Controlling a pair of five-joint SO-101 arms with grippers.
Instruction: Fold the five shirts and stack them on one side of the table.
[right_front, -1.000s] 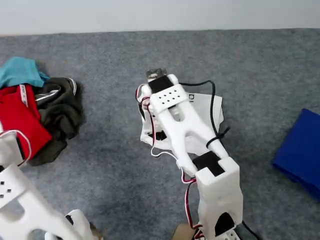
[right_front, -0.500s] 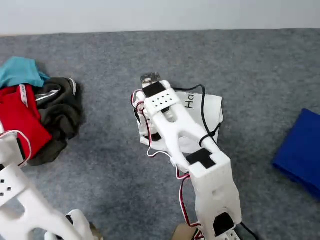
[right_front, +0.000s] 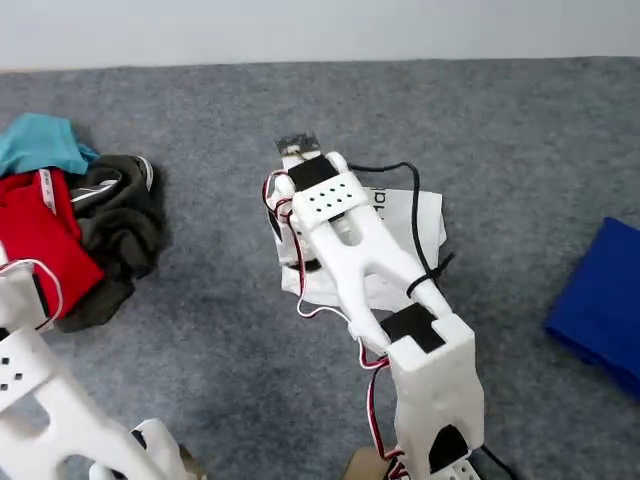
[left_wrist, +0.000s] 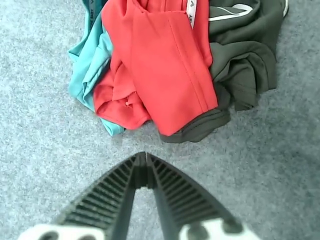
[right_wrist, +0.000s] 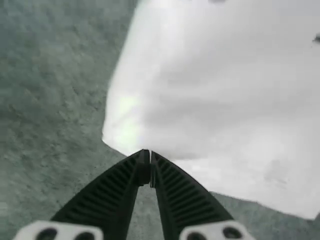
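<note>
- The right arm (right_front: 360, 240) has nudged back over the white shirt (right_front: 428, 215) mid-desk (right_front: 200, 330).
- Right pincer (right_wrist: 145, 160) is closed at the shirt's edge; left pincer (left_wrist: 145, 162) is closed, empty, near the unfolded pile (left_wrist: 165, 65).
- Blue shirt (right_front: 600, 295) looks folded; four remain.

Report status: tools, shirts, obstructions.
Left tool shut, short of the red shirt in the pile. Right tool shut at the white shirt edge. Blue shirt lies apart. No obstruction seen.

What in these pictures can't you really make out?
White cloth shirt: high view, the white plastic right arm covers its middle and print.
Folded blue cloth shirt: high view, cut off by the edge.
Right wrist view: blur hides whether the shut jaws pinch the white shirt's edge.
</note>
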